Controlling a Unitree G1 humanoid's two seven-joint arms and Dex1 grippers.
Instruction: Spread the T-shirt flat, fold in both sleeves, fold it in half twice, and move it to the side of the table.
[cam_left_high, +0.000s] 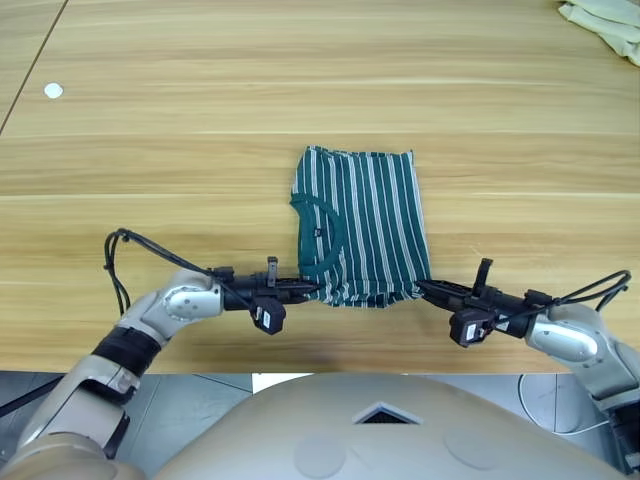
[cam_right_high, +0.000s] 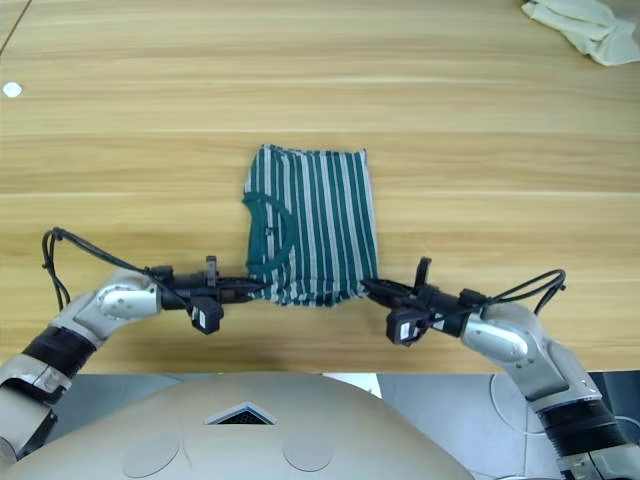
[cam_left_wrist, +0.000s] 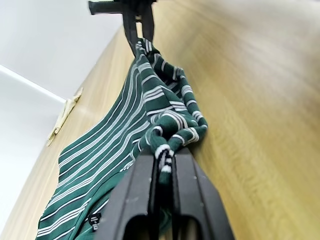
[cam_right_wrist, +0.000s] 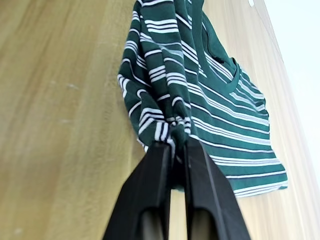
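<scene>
Pinching near corners of the T-shirt (cam_left_high: 365, 225), left pincer (cam_left_high: 312, 290) and right pincer (cam_left_high: 422, 286) point inward, forearms low over the table (cam_left_high: 200, 130).

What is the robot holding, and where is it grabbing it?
The striped T-shirt: the left gripper pinches its near left corner, the right gripper its near right corner.

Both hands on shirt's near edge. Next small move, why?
Probably lift both together and carry that edge to the far edge. Left hand and right hand are each shut on a near corner of the T-shirt, which lies flat with sleeves tucked, so a half fold seems due.
</scene>
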